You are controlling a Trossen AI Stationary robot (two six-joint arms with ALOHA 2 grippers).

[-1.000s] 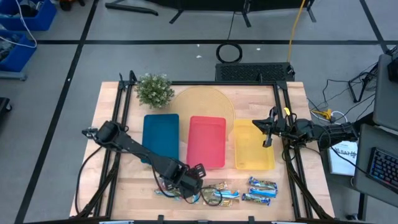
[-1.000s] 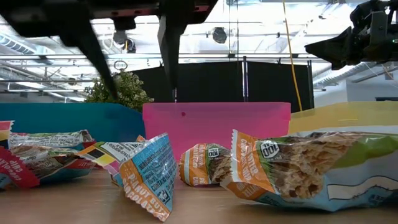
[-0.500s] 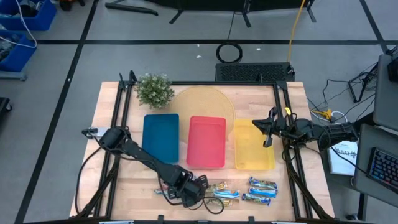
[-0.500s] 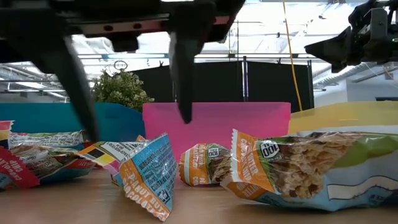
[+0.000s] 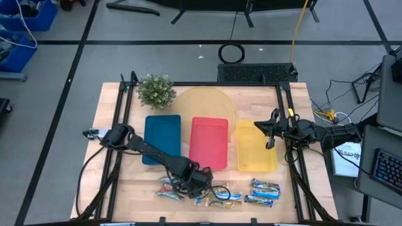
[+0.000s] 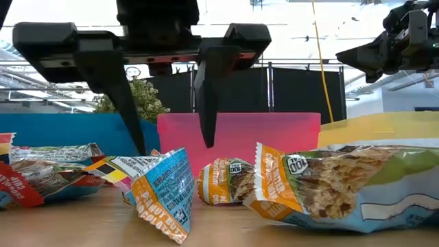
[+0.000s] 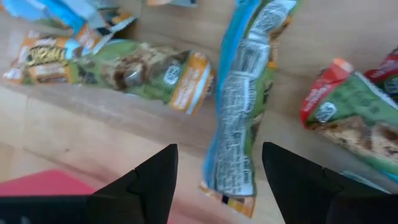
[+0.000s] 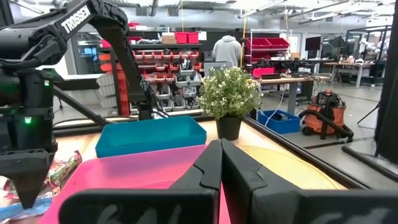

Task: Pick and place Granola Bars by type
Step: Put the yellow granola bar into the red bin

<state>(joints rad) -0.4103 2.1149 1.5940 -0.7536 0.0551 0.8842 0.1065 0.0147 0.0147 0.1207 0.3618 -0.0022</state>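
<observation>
Over the Granola Bars (image 5: 217, 193) at the table's near edge, my left gripper (image 5: 200, 180) hangs open, fingers straddling one blue-edged bar (image 7: 239, 99); it has come down toward the bars since half a second ago. My right gripper (image 5: 270, 130), fingers pressed together, waits above the yellow tray (image 5: 251, 164). Bars beneath my left arm are partly hidden.

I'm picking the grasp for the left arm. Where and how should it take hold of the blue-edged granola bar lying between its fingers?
Grip the blue-edged granola bar across its narrow width, near mid-length, coming straight down from above. It lies flat on the wooden table, long and slim, and the left gripper is open with one finger on each long side. The crimped ends look too floppy to hold well.
</observation>
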